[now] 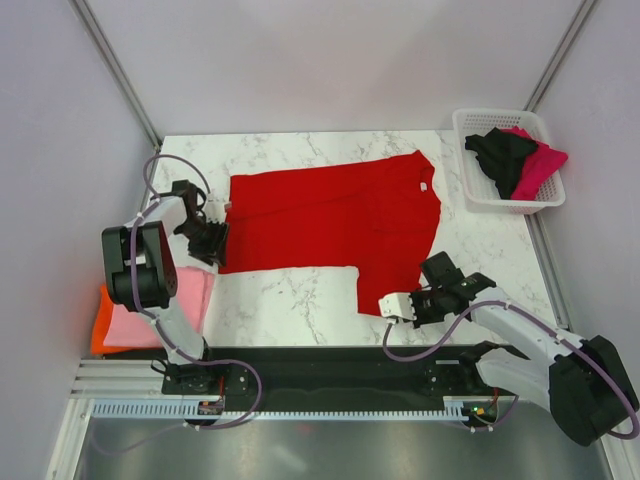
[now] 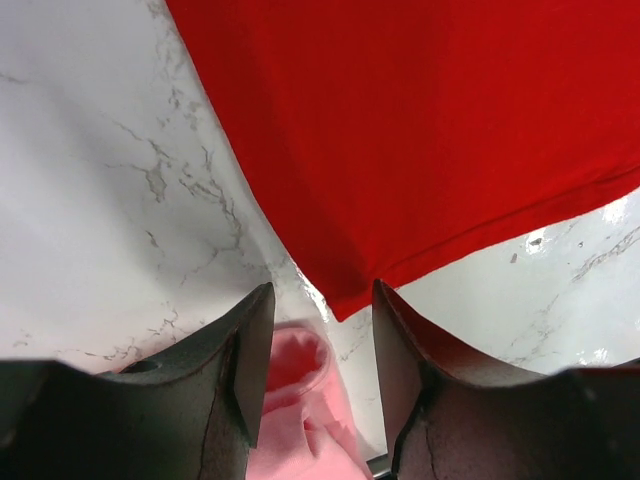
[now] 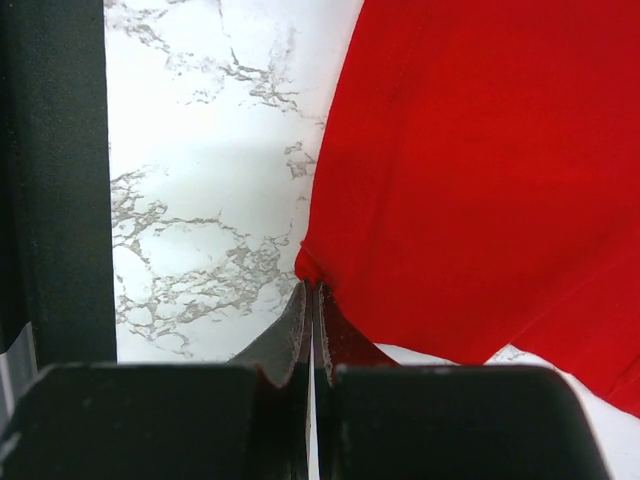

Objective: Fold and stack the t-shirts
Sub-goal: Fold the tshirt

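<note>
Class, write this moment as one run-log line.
left jaws: open over red shirt corner | right jaws: shut on red shirt corner | stack: pink shirt on orange shirt

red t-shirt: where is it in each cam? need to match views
Top external: red t-shirt spread flat mid-table.
Left wrist: fills upper right, one corner pointing at the open left gripper.
Right wrist: right half, one corner pinched in the shut right gripper.
Shared landmark: white marble table, beside the shirt in all three.
</note>
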Robot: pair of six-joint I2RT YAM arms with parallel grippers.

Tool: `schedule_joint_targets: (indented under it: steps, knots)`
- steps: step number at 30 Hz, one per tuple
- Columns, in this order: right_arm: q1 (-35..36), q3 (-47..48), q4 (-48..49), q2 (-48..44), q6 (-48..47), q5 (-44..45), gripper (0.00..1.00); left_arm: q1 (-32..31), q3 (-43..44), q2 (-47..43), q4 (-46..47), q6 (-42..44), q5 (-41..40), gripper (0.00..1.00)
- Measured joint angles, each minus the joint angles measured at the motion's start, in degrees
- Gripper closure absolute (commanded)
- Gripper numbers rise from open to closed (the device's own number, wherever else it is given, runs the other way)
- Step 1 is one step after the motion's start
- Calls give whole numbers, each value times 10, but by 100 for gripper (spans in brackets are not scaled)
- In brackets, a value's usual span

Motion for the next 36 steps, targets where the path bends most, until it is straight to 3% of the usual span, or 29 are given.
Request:
schedule_joint_targets:
  steps: [19, 36]
  knots:
    - [0, 0, 21, 9, 25, 12, 100, -37, -2, 10, 6, 7, -52, 62]
    - [0, 0, 33, 3, 52, 23, 100, -47, -26, -13, 13, 7, -47, 56]
